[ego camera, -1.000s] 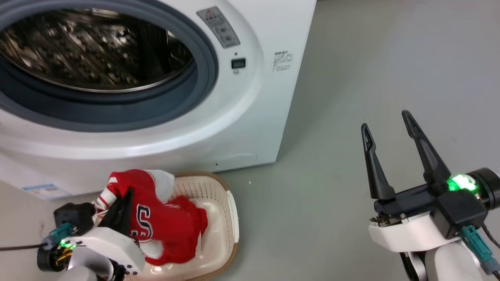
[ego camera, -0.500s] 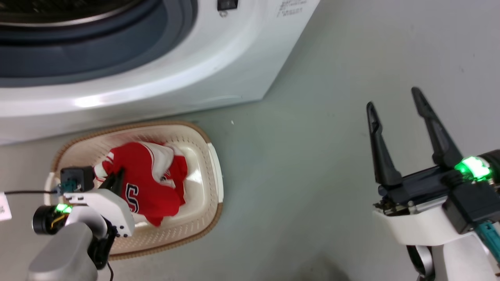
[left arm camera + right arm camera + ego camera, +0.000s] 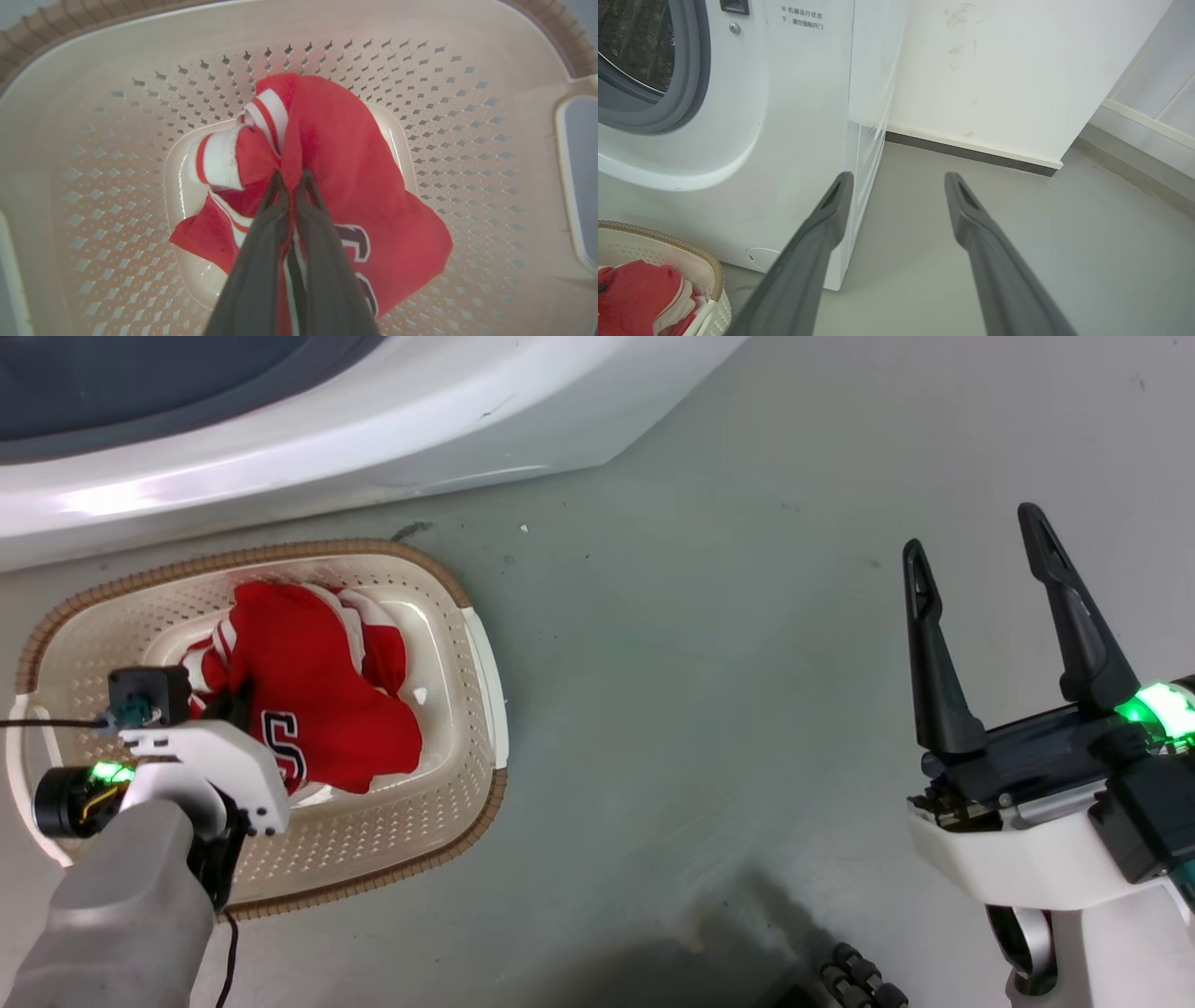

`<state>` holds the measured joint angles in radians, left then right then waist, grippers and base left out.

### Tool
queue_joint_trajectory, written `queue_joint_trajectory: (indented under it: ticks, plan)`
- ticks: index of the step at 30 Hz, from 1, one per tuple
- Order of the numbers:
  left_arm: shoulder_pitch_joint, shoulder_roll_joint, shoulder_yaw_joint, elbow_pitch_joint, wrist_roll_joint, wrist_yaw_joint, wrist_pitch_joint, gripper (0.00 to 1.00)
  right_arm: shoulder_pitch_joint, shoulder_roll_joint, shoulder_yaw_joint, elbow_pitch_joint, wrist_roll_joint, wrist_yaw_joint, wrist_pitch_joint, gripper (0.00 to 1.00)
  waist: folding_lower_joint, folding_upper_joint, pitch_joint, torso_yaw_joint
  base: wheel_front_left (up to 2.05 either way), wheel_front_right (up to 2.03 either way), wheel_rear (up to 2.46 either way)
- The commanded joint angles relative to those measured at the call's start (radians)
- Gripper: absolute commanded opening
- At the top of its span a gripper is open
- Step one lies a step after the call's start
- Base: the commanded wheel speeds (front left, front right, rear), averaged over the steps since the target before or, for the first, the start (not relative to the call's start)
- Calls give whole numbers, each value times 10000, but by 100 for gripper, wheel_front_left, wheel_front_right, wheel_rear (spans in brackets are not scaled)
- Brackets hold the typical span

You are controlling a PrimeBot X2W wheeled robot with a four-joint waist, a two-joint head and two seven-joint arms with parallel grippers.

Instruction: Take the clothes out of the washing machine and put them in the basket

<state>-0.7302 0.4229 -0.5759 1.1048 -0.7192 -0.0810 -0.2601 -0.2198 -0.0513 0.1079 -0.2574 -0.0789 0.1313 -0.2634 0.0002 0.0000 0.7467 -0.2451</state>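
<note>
Red jersey (image 3: 355, 154) pinched in left hand (image 3: 290, 176), low in basket (image 3: 467, 93); right hand (image 3: 971, 527) gaped idle. Risk: cloth snagging on release.

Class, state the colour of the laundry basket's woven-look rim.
The rim is brown, on a cream basket; the head view shows it best.

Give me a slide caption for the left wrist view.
Left gripper shut on a red jersey inside the basket.
</note>
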Motion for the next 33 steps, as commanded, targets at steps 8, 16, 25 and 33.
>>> queue_joint_trajectory:
  ticks: [8, 16, 25, 33]
  plan:
    - [92, -237, 889, -165, 296, 78, -52, 100, -160, 19, -237, 97, -211, -11, -21, 100, -2, 0, -210, 174, 0, 0, 0]
    - [901, -692, 2293, -1195, 564, -44, -52, 100, -91, 15, -285, 578, -552, -12, -20, 100, -2, 0, -1645, 597, 0, 0, 0]
    - [2444, -1111, 3921, -3273, 1971, 27, -53, 100, 259, 19, -434, 1213, -847, -11, -21, 100, -2, 0, -3845, 1182, 0, 0, 0]
    - [4012, -1647, 5596, -5956, 3263, 84, -54, 100, 804, 18, -583, 1812, -735, -11, -20, 100, -2, 0, -5610, 1686, 0, 0, 0]
